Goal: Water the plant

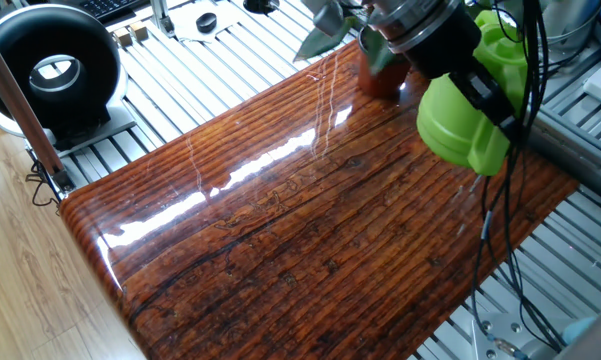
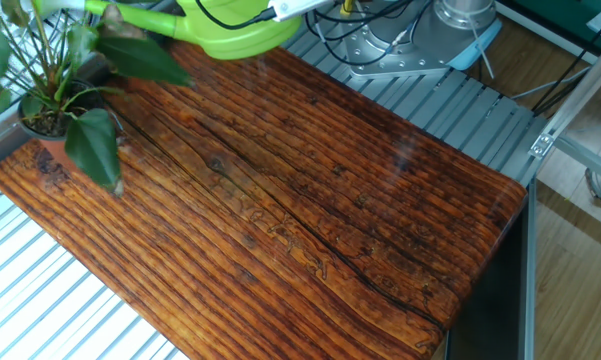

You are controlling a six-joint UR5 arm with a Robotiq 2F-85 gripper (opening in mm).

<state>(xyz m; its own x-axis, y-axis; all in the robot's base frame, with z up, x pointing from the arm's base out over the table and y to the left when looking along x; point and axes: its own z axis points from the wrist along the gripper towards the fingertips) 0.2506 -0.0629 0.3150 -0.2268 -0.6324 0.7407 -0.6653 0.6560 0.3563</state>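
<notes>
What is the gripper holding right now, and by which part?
The green watering can, lifted off the table. The fingers are hidden behind the arm, so the exact part held cannot be told.

Table (image 1: 310, 240): fills the middle of both views, with slatted metal framing around it.
Plant (image 2: 65, 95): stands on the table at one corner.
Watering can (image 1: 465, 110): raised over the table edge just beside the plant, spout reaching among the leaves.
Ring-shaped device (image 1: 50, 70): off the table, well apart from the plant.
</notes>
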